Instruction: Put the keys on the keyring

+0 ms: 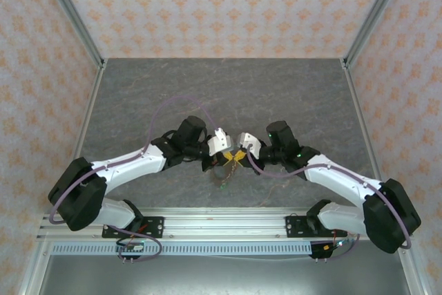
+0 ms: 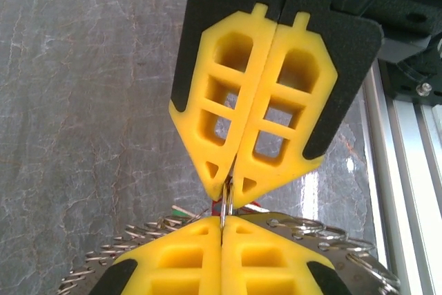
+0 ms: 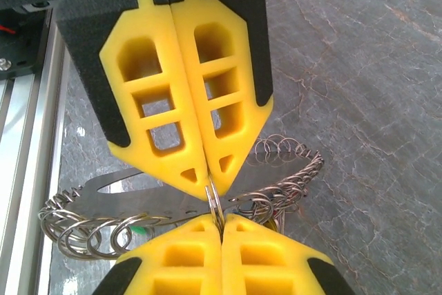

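Note:
My two grippers meet tip to tip above the table. A small metal split ring [image 3: 215,200] stands on edge between them, and both pinch it. In the left wrist view my left gripper [image 2: 222,223] is shut on this split ring [image 2: 227,198], with the right gripper [image 2: 233,183] shut on it from above. In the right wrist view my right gripper [image 3: 222,221] holds it from below and the left gripper [image 3: 208,181] from above. The keyring [image 3: 293,170] is a flat metal plate with wire rings along its edge, hanging beneath. A green key head [image 3: 139,229] and a red one [image 2: 261,206] peek out.
A flat perforated metal strip [image 3: 138,188] runs under the fingers with the wire rings along its edge. Part of the keyring with keys [image 1: 222,183] dangles toward the grey table [image 1: 207,88]. The aluminium rail [image 1: 221,222] lies on the near side of the grippers.

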{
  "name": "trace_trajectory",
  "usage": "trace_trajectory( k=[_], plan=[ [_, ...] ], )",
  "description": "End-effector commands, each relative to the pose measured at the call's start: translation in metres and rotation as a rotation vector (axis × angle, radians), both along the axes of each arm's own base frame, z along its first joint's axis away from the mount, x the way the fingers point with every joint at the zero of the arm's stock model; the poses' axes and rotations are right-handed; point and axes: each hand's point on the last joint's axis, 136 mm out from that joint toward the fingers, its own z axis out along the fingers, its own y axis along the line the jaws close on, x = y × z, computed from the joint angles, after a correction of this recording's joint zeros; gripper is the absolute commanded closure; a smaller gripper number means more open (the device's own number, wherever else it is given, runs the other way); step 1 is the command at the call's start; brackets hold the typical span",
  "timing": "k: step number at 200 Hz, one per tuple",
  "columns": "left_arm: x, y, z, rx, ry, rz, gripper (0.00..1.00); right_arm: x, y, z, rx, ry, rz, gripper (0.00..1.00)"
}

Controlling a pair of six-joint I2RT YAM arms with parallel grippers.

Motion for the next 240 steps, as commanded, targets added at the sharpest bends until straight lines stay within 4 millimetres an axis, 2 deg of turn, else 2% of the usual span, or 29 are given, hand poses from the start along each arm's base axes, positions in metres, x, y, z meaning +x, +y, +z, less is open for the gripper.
trace_trajectory(
  k=[1,30,105,145,148,166,198,216,240],
  plan=[
    [-0.002,-0.002,0.006,-0.080,0.027,0.018,1.00,0.007,0.012,0.037,0.151,-0.095,0.007,0.99],
    [0.002,-0.002,0.016,-0.150,0.020,0.042,1.00,0.008,0.009,0.028,0.169,-0.077,-0.018,0.90],
    [0.005,-0.003,0.029,-0.254,0.024,0.075,1.00,0.012,0.006,0.026,0.236,-0.017,-0.032,0.89],
    [0.004,-0.003,0.032,-0.266,0.020,0.073,1.00,0.012,0.008,0.024,0.242,-0.007,-0.016,0.84],
    [0.003,-0.003,0.032,-0.266,0.020,0.072,1.00,0.013,0.009,0.019,0.233,0.008,-0.018,0.84],
    [0.003,-0.002,0.033,-0.268,0.019,0.073,1.00,0.015,0.009,0.018,0.236,0.016,-0.021,0.89],
    [0.005,0.002,0.036,-0.285,0.002,0.095,1.00,0.018,0.006,0.011,0.216,0.026,-0.037,0.86],
    [0.004,0.003,0.037,-0.284,0.000,0.098,1.00,0.016,0.005,0.012,0.222,0.037,-0.026,0.88],
    [0.005,0.005,0.037,-0.277,-0.003,0.101,1.00,0.017,0.006,0.019,0.235,0.026,-0.020,1.00]
  ],
)
